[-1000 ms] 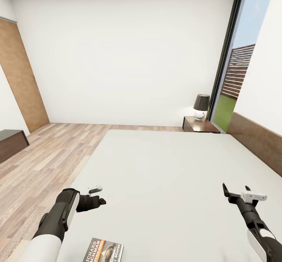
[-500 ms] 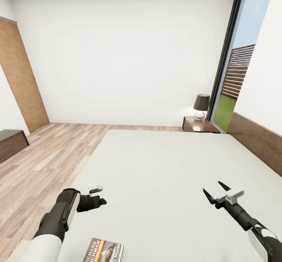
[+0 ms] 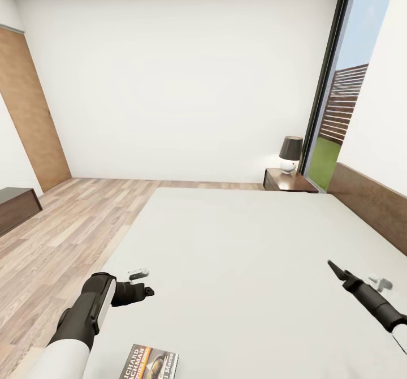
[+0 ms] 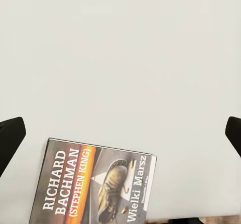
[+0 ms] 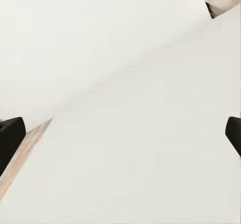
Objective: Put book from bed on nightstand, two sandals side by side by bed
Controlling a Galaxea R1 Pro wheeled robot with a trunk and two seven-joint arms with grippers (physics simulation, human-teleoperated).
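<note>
The book point(image 3: 150, 362) lies flat on the pale grey bed point(image 3: 243, 237) near its close left corner, dark cover up with white lettering. My left gripper point(image 3: 142, 292) hovers over the mattress a little beyond the book. In the left wrist view its fingers stand wide apart with the book point(image 4: 95, 184) below them and nothing between them. My right gripper point(image 3: 338, 270) hangs open over the right side of the mattress, far from the book. A nightstand point(image 3: 289, 181) stands at the bed's far right corner. The two sandals are out of view.
A dark-shaded lamp point(image 3: 290, 154) sits on the nightstand. A wooden headboard point(image 3: 367, 203) runs along the bed's right side, with a tall window point(image 3: 350, 85) beyond its far end. Wood-plank floor point(image 3: 68, 226) lies left of the bed, with a dark bench point(image 3: 14, 206) and a wooden door point(image 3: 28, 113).
My right arm swung left, then back to the right and lower, with the gripper turning at the wrist. The left arm and the book stayed put.
</note>
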